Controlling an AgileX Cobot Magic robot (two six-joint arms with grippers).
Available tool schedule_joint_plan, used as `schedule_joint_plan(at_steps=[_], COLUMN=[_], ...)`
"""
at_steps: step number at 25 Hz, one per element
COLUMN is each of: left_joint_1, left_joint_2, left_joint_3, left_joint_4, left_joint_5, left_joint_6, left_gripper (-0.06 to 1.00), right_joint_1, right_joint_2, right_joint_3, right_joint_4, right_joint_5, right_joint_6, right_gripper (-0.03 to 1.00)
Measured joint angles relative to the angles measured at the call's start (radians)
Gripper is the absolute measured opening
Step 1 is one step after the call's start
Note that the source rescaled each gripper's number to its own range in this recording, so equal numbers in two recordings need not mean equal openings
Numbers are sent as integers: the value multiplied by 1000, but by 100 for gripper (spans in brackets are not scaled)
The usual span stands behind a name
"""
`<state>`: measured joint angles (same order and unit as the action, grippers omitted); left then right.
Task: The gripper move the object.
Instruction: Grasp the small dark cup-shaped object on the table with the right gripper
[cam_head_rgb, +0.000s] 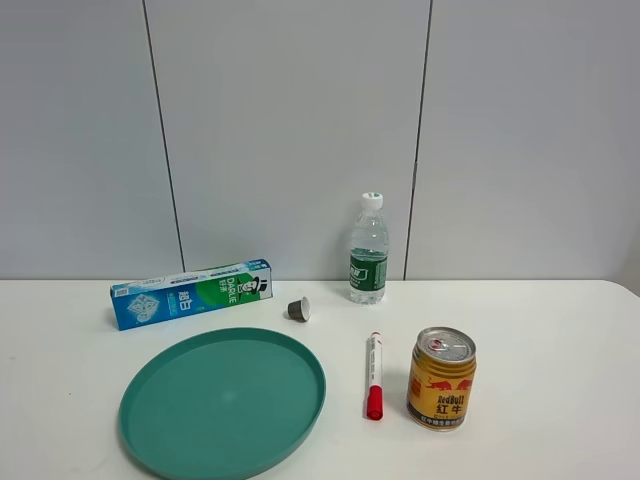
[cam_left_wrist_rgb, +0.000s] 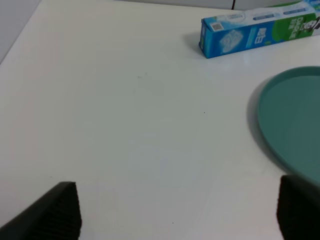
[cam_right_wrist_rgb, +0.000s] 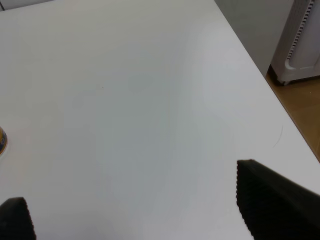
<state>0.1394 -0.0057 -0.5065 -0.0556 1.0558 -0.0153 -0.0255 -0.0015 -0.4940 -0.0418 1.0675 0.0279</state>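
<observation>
Left pincer (cam_left_wrist_rgb: 177, 202): jaws spread wide with nothing between them, hovering over bare tabletop (cam_left_wrist_rgb: 125, 125) on the near left. Right pincer (cam_right_wrist_rgb: 135, 200): likewise wide open and empty, over the right-hand side near the edge. Neither shows in the high view. Beyond them lie the green plate (cam_head_rgb: 222, 404), the red-capped marker (cam_head_rgb: 375, 374) and the gold can (cam_head_rgb: 441, 378). The coffee capsule (cam_head_rgb: 298, 309) lies on its side just past the plate's far rim, between the toothpaste box (cam_head_rgb: 190, 293) and the water bottle (cam_head_rgb: 368, 250), apart from both and untouched. Assessment: the task is at its opening step, with the approach not yet begun. The next move calls for one arm, probably the left, to reach beyond the plate, straddle the small tapered body and close narrowly. The capsule may roll if nudged.
</observation>
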Motion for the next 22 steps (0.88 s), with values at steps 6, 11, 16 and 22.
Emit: schedule_joint_plan(at_steps=[6, 11, 16, 22], left_joint_1=[0, 0, 0, 0], left_joint_2=[0, 0, 0, 0], left_joint_3=[0, 0, 0, 0], left_joint_4=[0, 0, 0, 0], left_joint_5=[0, 0, 0, 0], left_joint_6=[0, 0, 0, 0], left_gripper=[100, 100, 100, 100], right_joint_1=[0, 0, 0, 0], right_joint_2=[0, 0, 0, 0], right_joint_3=[0, 0, 0, 0], right_joint_4=[0, 0, 0, 0], right_joint_5=[0, 0, 0, 0], right_joint_6=[0, 0, 0, 0], right_gripper=[83, 83, 83, 83])
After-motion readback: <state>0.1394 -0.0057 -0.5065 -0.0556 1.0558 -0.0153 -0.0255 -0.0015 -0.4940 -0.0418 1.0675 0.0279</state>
